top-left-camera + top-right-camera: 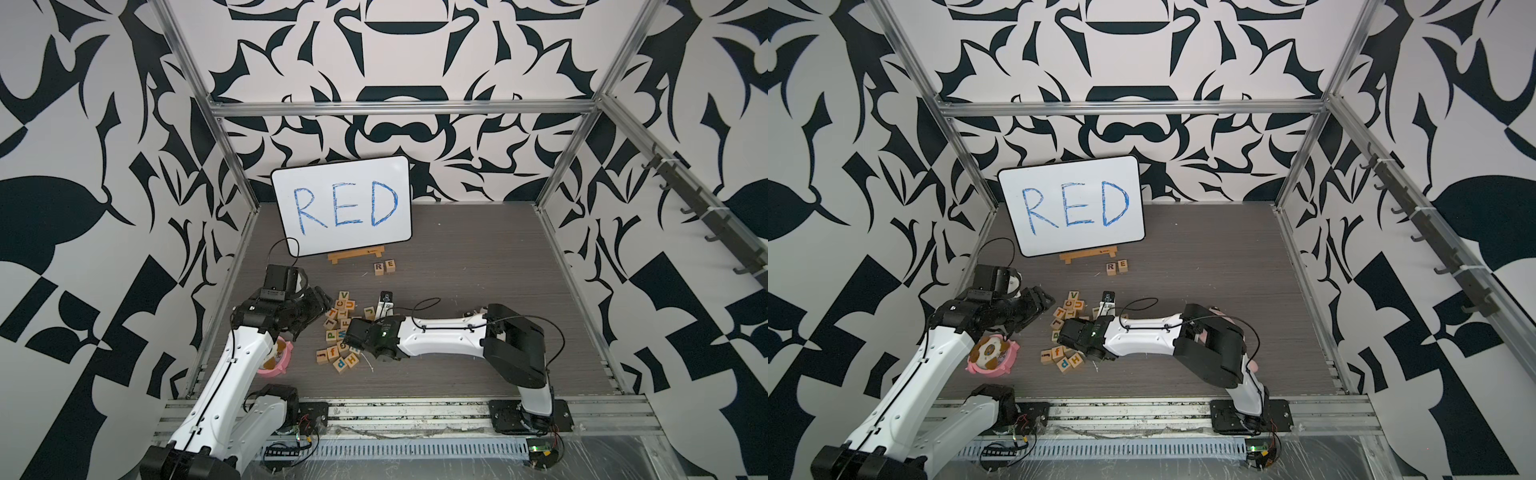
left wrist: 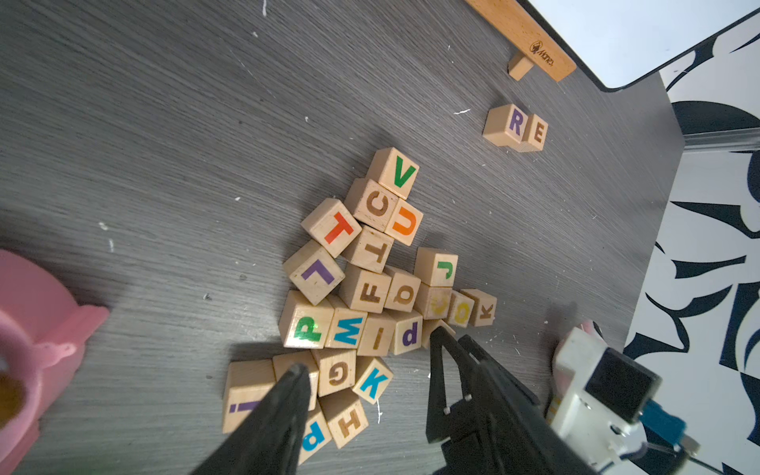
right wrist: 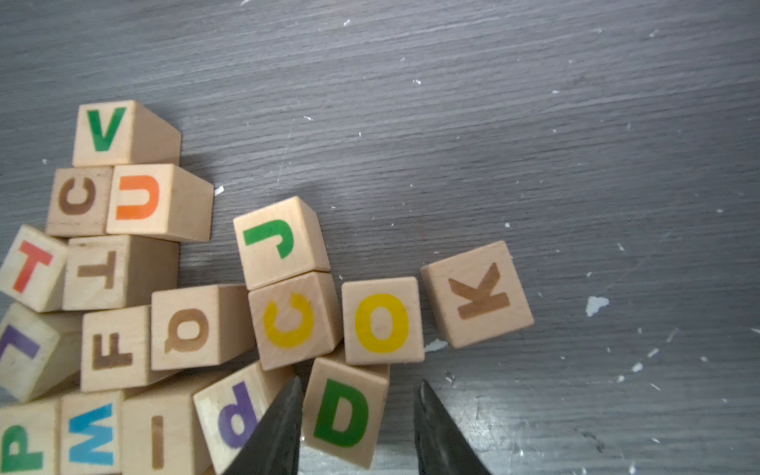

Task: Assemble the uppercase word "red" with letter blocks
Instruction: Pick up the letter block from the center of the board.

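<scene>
Right wrist view: the right pincer (image 3: 360,380) is seen open, set astride the D block (image 3: 345,411). One jaw is seen close against the block's side, and a gap is left between the block and the other jaw. The D, green and uppercase, is found at the rim of the pile (image 1: 340,328), touching the O block (image 3: 382,320) and just beside the p block (image 3: 234,411).

The left pincer (image 2: 366,351) is shown open at the side of the pile nearer the left edge, with nothing gripped. The pile is spread on the counter (image 1: 478,257) between its middle and its left edge.

The R block (image 1: 378,267) and E block (image 1: 390,264) are set touching, side by side, toward the far edge. They are placed just before the stand (image 1: 355,255) of the board (image 1: 345,203). A pink toy (image 1: 992,353) is seen by the left edge, toward the near left corner.
</scene>
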You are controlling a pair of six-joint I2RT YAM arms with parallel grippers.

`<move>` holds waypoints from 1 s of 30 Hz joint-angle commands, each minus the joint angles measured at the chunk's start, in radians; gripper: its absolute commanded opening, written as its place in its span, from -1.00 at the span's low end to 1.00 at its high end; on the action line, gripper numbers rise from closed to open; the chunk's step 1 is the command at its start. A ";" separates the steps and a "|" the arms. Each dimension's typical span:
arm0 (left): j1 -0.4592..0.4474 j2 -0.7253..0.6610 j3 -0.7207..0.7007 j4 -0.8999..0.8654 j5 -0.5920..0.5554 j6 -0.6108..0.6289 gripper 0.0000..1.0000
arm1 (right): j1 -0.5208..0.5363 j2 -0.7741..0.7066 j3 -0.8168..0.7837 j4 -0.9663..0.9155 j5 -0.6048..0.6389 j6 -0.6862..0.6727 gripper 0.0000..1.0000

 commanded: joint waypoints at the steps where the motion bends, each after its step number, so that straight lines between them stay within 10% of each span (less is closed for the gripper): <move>1: 0.000 -0.002 -0.002 -0.010 0.008 0.009 0.35 | -0.004 0.004 0.029 0.002 0.007 -0.009 -0.13; 30: 0.000 0.001 -0.002 -0.008 0.010 0.009 0.35 | -0.011 0.020 0.041 -0.041 -0.041 -0.106 -0.54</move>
